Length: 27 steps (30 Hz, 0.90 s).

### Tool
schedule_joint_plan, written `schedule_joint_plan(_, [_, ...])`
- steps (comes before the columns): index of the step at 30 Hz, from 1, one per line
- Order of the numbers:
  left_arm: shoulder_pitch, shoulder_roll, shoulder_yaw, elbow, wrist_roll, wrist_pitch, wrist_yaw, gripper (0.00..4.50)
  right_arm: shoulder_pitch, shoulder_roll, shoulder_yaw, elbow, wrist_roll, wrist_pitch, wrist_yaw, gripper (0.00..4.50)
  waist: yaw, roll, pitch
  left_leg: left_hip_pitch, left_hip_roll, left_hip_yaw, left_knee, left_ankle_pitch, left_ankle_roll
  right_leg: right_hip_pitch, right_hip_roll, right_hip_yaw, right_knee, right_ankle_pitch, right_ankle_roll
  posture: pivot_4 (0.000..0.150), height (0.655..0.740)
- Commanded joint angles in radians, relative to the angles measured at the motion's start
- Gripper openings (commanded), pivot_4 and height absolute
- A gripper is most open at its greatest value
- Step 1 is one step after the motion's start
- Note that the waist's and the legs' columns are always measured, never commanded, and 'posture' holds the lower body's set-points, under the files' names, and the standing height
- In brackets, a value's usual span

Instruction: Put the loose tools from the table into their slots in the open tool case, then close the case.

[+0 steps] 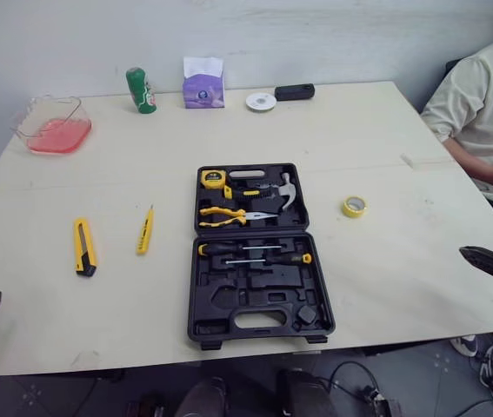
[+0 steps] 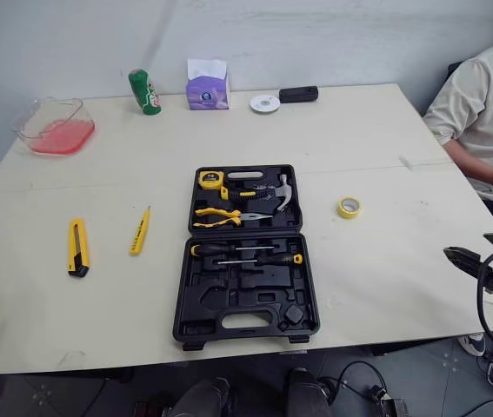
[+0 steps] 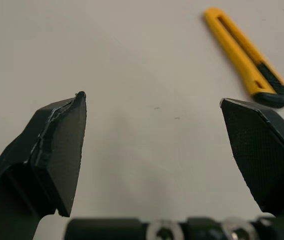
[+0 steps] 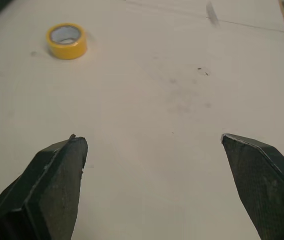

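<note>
Yellow stuff is left out on the tabletop (image 1: 385,148): utility knife (image 1: 83,246) and slim yellow tool (image 1: 145,230) to the left of the open tool case (image 1: 259,252), tape roll (image 1: 354,206) to its right. Both left pincer (image 3: 153,99) and right pincer (image 4: 152,137) are held wide open, empty. That flat knife could get skidded away if pinched off-centre.

The black tool case (image 1: 214,306) lies open and flat, with a tape measure (image 1: 213,179), pliers (image 1: 229,215), a hammer (image 1: 283,191) and screwdrivers (image 1: 248,251) seated in its slots. Left of the case lies a slim yellow screwdriver (image 1: 145,231). Farther left is a yellow-and-black utility knife (image 1: 83,247). A yellow tape roll (image 1: 354,206) sits to the case's right.
</note>
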Motion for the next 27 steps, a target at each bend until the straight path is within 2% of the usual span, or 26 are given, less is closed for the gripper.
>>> schedule_joint_plan(1, [-0.01,0.018,0.014,-0.037,-0.018,0.007,0.007,4.5,-0.02,-0.023,-0.006,-0.025,0.008,-0.028,-0.002,4.45,-0.001,0.001,0.001,0.0,0.0,0.0,0.0,0.0,-0.001,0.0,0.0,0.0,0.0,0.0,0.0,0.15,0.74])
schedule_joint_plan(8, [-0.093,-0.038,-0.154,-0.427,-0.148,0.205,0.117,4.5,-0.16,-0.001,0.117,-0.338,0.203,0.167,-0.041,4.45,-0.012,0.003,0.002,-0.001,0.001,0.0,0.0,0.001,-0.004,-0.001,0.001,0.001,0.001,0.0,0.0,0.15,0.74])
schedule_joint_plan(12, [-0.187,-0.039,-0.243,-0.54,-0.192,0.34,0.246,4.5,-0.294,0.017,0.233,-0.481,0.349,0.275,-0.076,4.45,-0.011,0.003,0.002,-0.003,0.002,-0.001,0.0,0.001,-0.005,-0.004,0.001,0.0,0.0,0.0,0.0,0.15,0.74])
schedule_joint_plan(17, [-0.332,-0.063,-0.366,-0.6,-0.222,0.518,0.418,4.5,-0.507,0.067,0.459,-0.575,0.428,0.307,-0.071,4.45,-0.014,0.001,0.004,-0.004,0.001,0.0,0.0,0.001,-0.006,-0.005,0.002,0.0,0.0,0.0,0.0,0.15,0.74])
schedule_joint_plan(22, [-0.465,-0.177,-0.442,-0.592,-0.211,0.721,0.629,4.5,-0.653,0.138,0.615,-0.569,0.426,0.274,-0.032,4.45,-0.009,-0.002,0.004,-0.008,0.001,0.0,0.001,0.002,-0.006,-0.01,0.001,-0.001,0.002,0.0,0.001,0.15,0.74])
schedule_joint_plan(25, [-0.526,-0.246,-0.499,-0.579,-0.16,0.748,0.707,4.5,-0.711,0.183,0.697,-0.556,0.393,0.247,-0.012,4.45,-0.007,-0.004,0.004,-0.015,0.001,0.001,0.004,0.003,-0.007,-0.017,0.001,-0.003,0.006,0.0,0.001,0.15,0.74])
schedule_joint_plan(27, [-0.548,-0.254,-0.571,-0.57,-0.1,0.723,0.726,4.5,-0.736,0.208,0.738,-0.541,0.372,0.226,0.004,4.45,-0.006,-0.005,0.004,-0.021,0.0,0.001,0.007,0.003,-0.007,-0.024,0.001,-0.004,0.007,0.0,0.001,0.15,0.74])
